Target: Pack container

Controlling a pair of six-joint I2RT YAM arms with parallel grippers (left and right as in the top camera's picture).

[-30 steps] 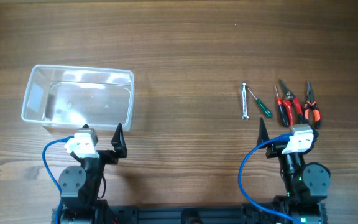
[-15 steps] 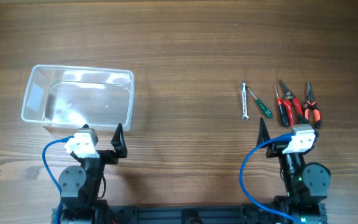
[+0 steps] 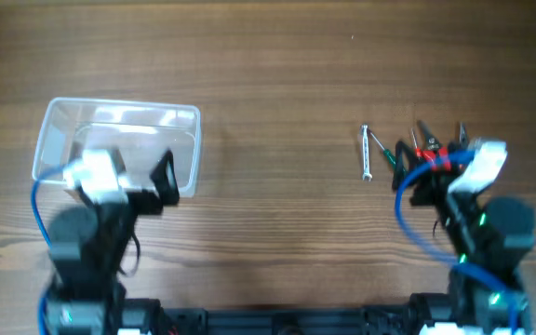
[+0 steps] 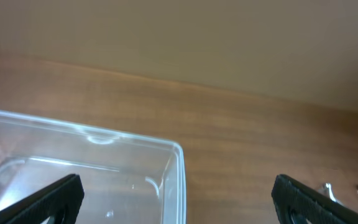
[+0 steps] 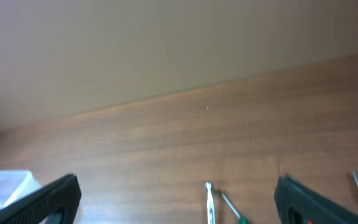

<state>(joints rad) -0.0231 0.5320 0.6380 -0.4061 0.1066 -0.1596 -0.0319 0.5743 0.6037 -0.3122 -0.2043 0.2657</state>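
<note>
grippers: two, left gripper (image 4: 176,200) and right gripper (image 5: 178,200). blue cables (image 3: 37,209): two, one per arm. container (image 3: 124,104): one, at 10 o'clock on table. wrench (image 3: 366,154): one, at 2 o'clock. green-handled screwdriver (image 3: 378,144): one, just beside wrench at its 3 o'clock. red-handled pointed tools (image 3: 423,135): three tips showing, handles partly hidden under right gripper; three in all.
</note>
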